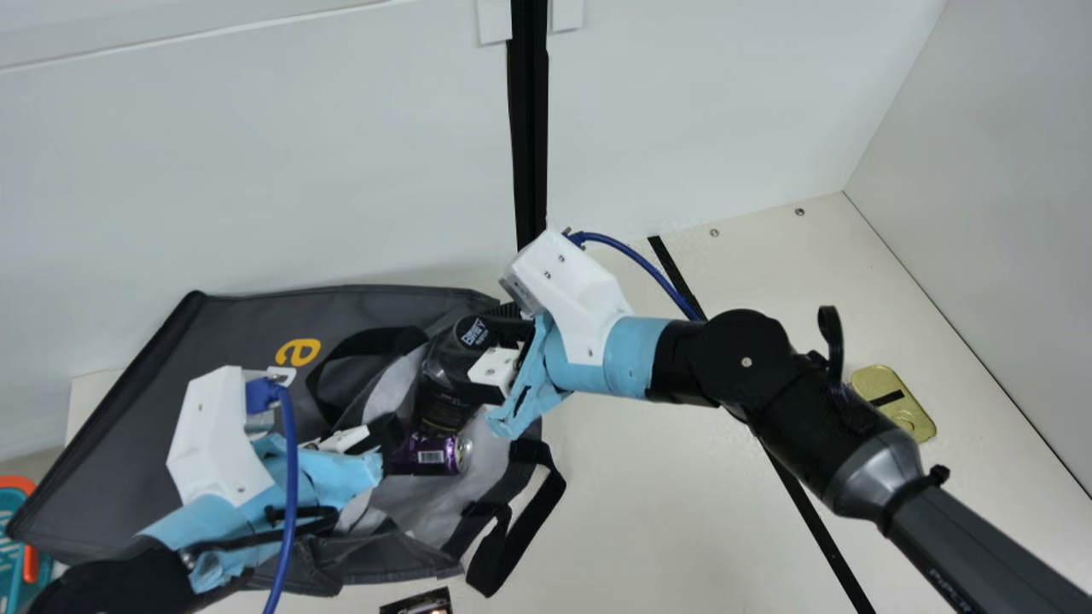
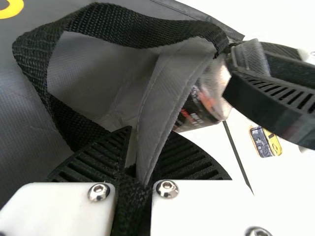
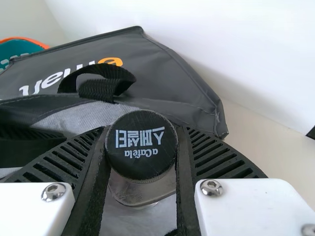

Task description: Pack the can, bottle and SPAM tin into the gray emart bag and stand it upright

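Note:
In the main view the gray bag (image 1: 247, 341) lies on its side, its opening facing right. My left gripper (image 1: 388, 433) is at the mouth; in the left wrist view that gripper (image 2: 149, 135) is shut on the bag's edge fabric (image 2: 165, 93). My right gripper (image 1: 479, 354) grips the dark bottle (image 1: 445, 388) at the opening. The right wrist view has the same gripper (image 3: 142, 130) closed around the bottle below its black cap (image 3: 141, 145). Under the bottle, the purple can (image 1: 431, 454) rests inside the mouth. The gold-lidded tin (image 1: 904, 414) lies on the table beyond my right forearm.
A teal basket with an orange rim (image 1: 15, 484) stands at the far left. A small dark item (image 1: 418, 602) lies at the near edge. The bag's black strap (image 1: 542, 503) loops onto the table. White walls rise behind the bag.

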